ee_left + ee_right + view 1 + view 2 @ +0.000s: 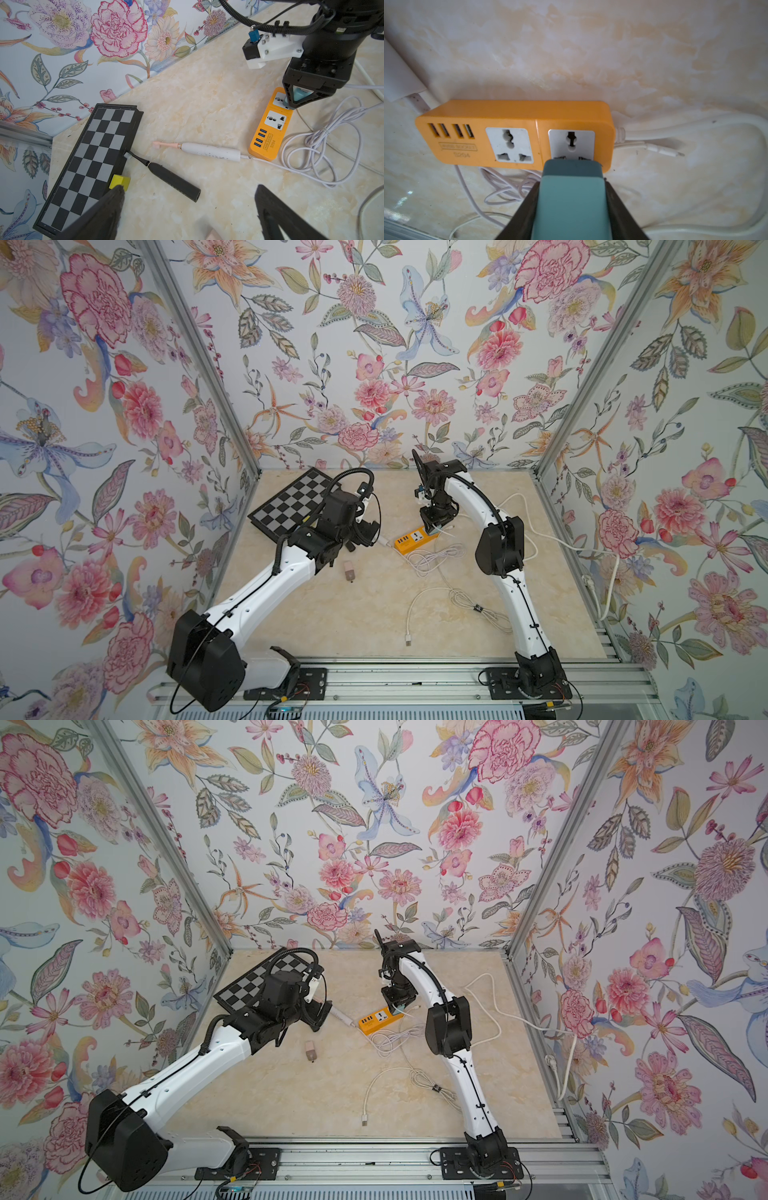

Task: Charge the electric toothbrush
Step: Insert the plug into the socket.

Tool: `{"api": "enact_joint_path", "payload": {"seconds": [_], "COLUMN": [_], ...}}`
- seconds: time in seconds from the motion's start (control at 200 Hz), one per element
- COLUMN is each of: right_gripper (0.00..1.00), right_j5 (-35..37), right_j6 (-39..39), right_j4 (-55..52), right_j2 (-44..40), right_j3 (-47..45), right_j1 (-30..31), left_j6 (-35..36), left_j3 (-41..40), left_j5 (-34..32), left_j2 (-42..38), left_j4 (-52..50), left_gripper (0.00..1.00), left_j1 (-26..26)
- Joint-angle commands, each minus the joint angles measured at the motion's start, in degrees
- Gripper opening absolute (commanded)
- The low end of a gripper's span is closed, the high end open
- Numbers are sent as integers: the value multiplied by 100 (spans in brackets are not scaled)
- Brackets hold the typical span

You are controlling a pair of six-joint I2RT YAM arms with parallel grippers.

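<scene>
A white electric toothbrush [209,152] with a pink head lies on the table, and a thin white cable [311,158] runs from its base. Beside it is an orange power strip [270,126] [517,133] [409,539]. My right gripper [572,182] [432,531] is shut on a teal charger adapter [572,203] [299,95]. The adapter stands on the strip's end socket, the one by its cord. Whether its prongs are seated is hidden. My left gripper [190,188] [370,535] hovers open over a black toothbrush [172,180], holding nothing.
A folded chessboard [93,158] [291,502] lies at the back left with a yellow block [119,180] at its edge. A small pink object [350,571] and a loose USB cable [409,641] lie mid-table. The strip's thick white cord [540,531] loops towards the right wall.
</scene>
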Motion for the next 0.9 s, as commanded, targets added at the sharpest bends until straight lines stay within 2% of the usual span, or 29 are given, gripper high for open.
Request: {"api": "enact_joint_path", "payload": {"seconds": [0.0, 0.19, 0.29, 0.55, 0.731, 0.896], "right_gripper": [7, 9, 13, 14, 17, 20], "right_j5": [465, 693, 472, 58, 578, 465], "right_j6": [149, 243, 340, 520, 477, 436], "right_j4": [25, 63, 168, 733, 861, 963], "right_j2": [1028, 1214, 1335, 1414, 1566, 1512], "right_j3": [-415, -156, -19, 25, 29, -118], "right_j1": [83, 180, 206, 215, 425, 463], "left_j6": [-22, -26, -21, -24, -27, -26], "left_j3": [-56, -56, -56, -56, -64, -64], "left_j5": [82, 83, 78, 70, 62, 51], "left_j2": [2, 11, 2, -24, -25, -25], "left_j4": [-31, -36, -32, -32, -32, -37], "left_gripper": [99, 99, 99, 99, 99, 99], "left_j1": [50, 54, 54, 54, 55, 55]}}
